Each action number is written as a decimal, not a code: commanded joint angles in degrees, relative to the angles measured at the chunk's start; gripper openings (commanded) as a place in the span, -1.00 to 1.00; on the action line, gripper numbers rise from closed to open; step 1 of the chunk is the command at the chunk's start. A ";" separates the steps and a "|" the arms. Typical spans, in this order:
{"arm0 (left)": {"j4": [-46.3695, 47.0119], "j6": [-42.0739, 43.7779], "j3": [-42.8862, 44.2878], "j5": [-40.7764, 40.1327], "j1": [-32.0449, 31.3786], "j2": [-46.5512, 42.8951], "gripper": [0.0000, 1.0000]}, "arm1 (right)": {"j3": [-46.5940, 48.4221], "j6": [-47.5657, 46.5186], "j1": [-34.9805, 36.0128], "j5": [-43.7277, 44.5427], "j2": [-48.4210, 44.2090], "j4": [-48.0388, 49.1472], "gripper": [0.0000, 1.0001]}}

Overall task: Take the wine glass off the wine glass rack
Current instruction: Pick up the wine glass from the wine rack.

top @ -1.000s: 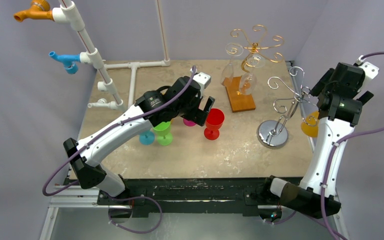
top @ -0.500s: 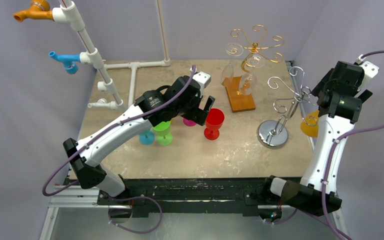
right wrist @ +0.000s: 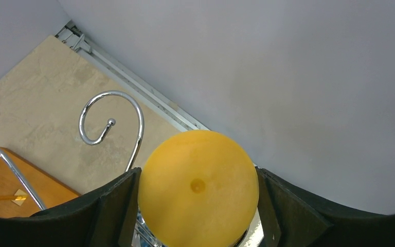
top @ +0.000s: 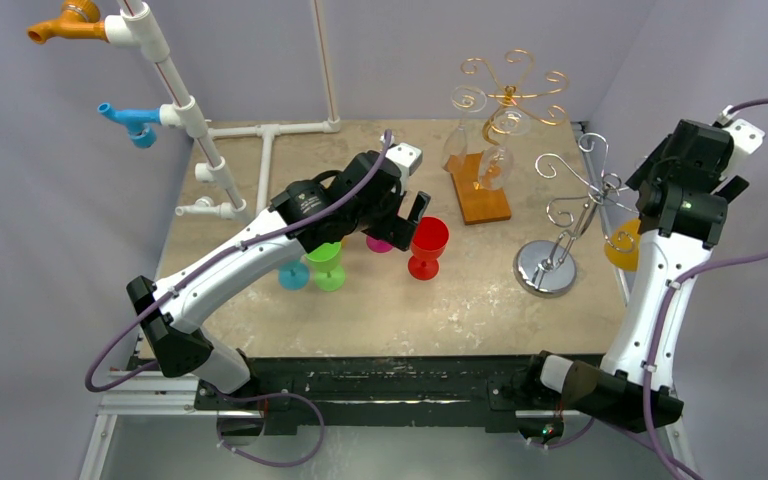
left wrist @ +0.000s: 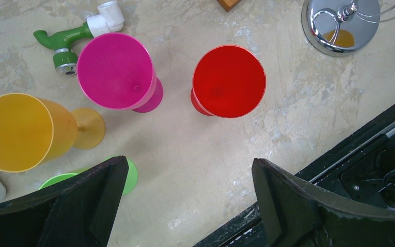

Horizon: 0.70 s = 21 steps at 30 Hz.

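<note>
An orange-yellow wine glass (top: 618, 250) hangs upside down from an arm of the silver wire rack (top: 564, 212) at the table's right edge. In the right wrist view its round foot (right wrist: 198, 188) fills the gap between my right gripper's (right wrist: 198, 175) fingers, and both black pads touch its rim. The curled rack hook (right wrist: 110, 121) shows just behind it. My left gripper (left wrist: 190, 164) hovers wide open over the middle of the table, above the red cup (left wrist: 229, 81), holding nothing.
A gold rack (top: 508, 92) with clear glasses stands on a wooden base (top: 480, 200) at the back. Red (top: 428, 240), pink (left wrist: 115, 71), yellow (left wrist: 20, 131) and green (top: 326, 262) cups stand mid-table. White pipework (top: 175, 95) rises at the left. The right wall is close behind the glass.
The right gripper's fingers have come together onto the wine glass's foot, and the right wrist has shifted slightly right. The left arm has not moved.
</note>
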 commanded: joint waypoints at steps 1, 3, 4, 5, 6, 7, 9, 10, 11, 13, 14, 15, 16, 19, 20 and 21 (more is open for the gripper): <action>1.19 0.40 2.64 0.38 -0.21 0.01 1.00 | 2.61 -0.08 0.11 2.40 -1.92 0.84 0.36; 1.13 0.39 2.65 0.50 -0.21 0.01 1.00 | 2.48 -0.18 0.11 2.63 -2.19 0.77 0.36; 1.13 0.43 2.64 0.57 -0.25 0.01 1.00 | 2.30 -0.23 0.11 2.64 -2.36 0.75 0.36; 1.14 0.51 2.71 0.59 -0.21 0.01 1.00 | 2.20 -0.27 0.11 2.76 -2.53 0.75 0.36; 1.12 0.48 2.67 0.66 -0.23 0.01 1.00 | 2.12 -0.28 0.11 2.89 -2.79 0.75 0.36; 1.10 0.52 2.67 0.68 -0.21 0.01 1.00 | 2.10 -0.35 0.11 2.90 -3.01 0.75 0.36; 1.11 0.56 2.69 0.77 -0.21 0.06 1.00 | 2.04 -0.37 0.11 3.03 -3.45 0.66 0.36; 1.16 0.56 2.64 0.85 -0.22 0.10 1.00 | 2.04 -0.41 0.11 3.07 -3.65 0.59 0.36; 1.19 0.56 2.69 0.98 -0.21 0.10 1.00 | 2.06 -0.44 0.11 2.96 -3.82 0.57 0.36; 1.21 0.56 2.65 1.19 -0.21 0.11 1.00 | 2.03 -0.46 0.11 2.67 -4.11 0.37 0.36; 1.30 0.58 2.68 1.21 -0.21 0.11 1.00 | 1.98 -0.45 0.11 2.64 -4.33 0.33 0.36; 1.30 0.63 2.63 1.28 -0.22 0.03 1.00 | 1.93 -0.45 0.11 2.64 -4.59 0.31 0.36; 1.31 0.65 2.48 1.22 -0.21 -0.06 1.00 | 1.85 -0.45 0.11 2.58 -4.95 0.25 0.36; 1.48 0.67 2.04 1.45 -0.21 -0.33 1.00 | 2.08 -0.54 0.11 2.56 -5.52 -0.02 0.36; 1.54 0.65 1.89 1.62 -0.21 -0.38 1.00 | 2.02 -0.54 0.11 2.55 -5.74 -0.04 0.36; 1.52 0.66 1.80 1.76 -0.23 -0.42 1.00 | 1.75 -0.54 0.16 2.48 -6.00 -0.02 0.36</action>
